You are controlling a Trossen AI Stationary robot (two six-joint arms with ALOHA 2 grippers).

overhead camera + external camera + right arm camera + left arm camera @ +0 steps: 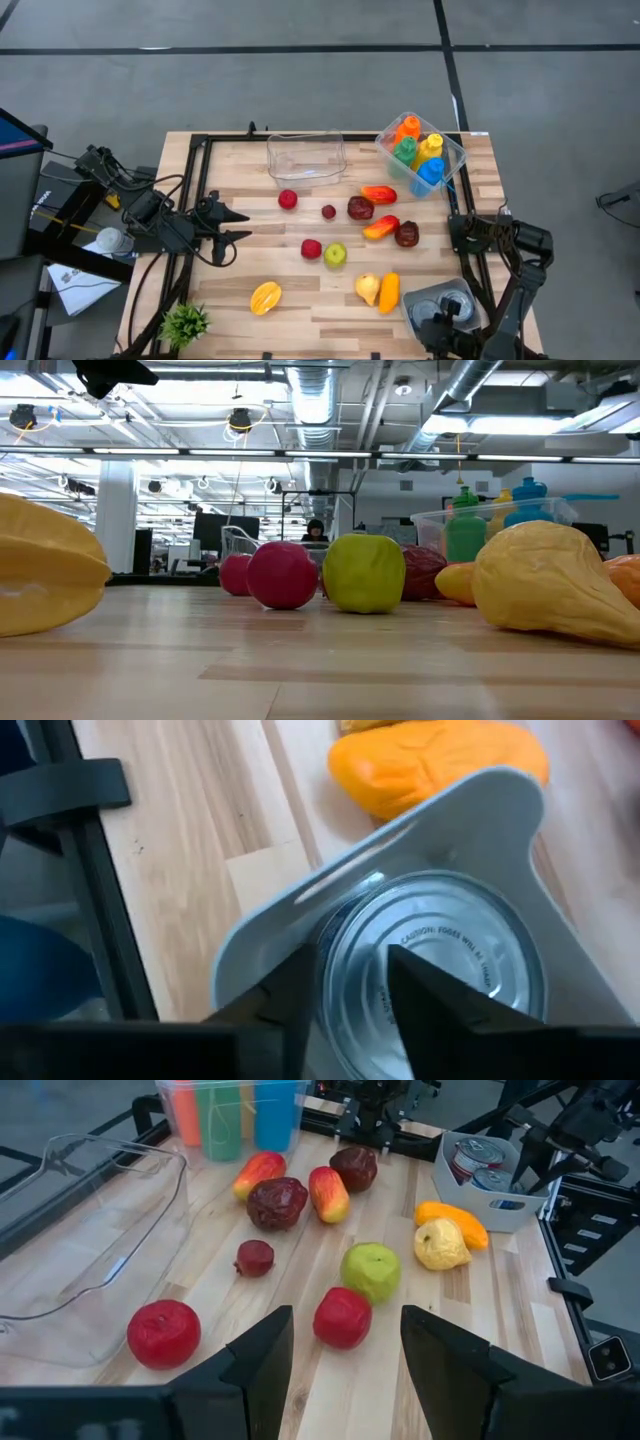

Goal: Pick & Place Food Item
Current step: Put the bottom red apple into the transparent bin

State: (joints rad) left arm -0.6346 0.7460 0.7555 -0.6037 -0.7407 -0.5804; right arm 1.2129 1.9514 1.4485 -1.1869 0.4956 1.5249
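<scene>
From above, the right gripper [447,318] hangs over the grey bin [415,297] of cans at the table's near right corner; the left gripper [236,232] waits, fingers apart, at the left edge. Its wrist view shows fingers slightly parted astride a can's [440,970] rim: the can is likely heavy, rigid and slick, best gripped across the rim.

Left hand [236,227] open beside red apple [311,248]; right hand [447,318] over grey bin [418,298].

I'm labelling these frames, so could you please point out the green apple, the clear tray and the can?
Green apple [371,1271], left wrist view, centre of its skin.
Clear tray [306,171], high view, near rim.
Can [445,960], right wrist view, its lid.
</scene>
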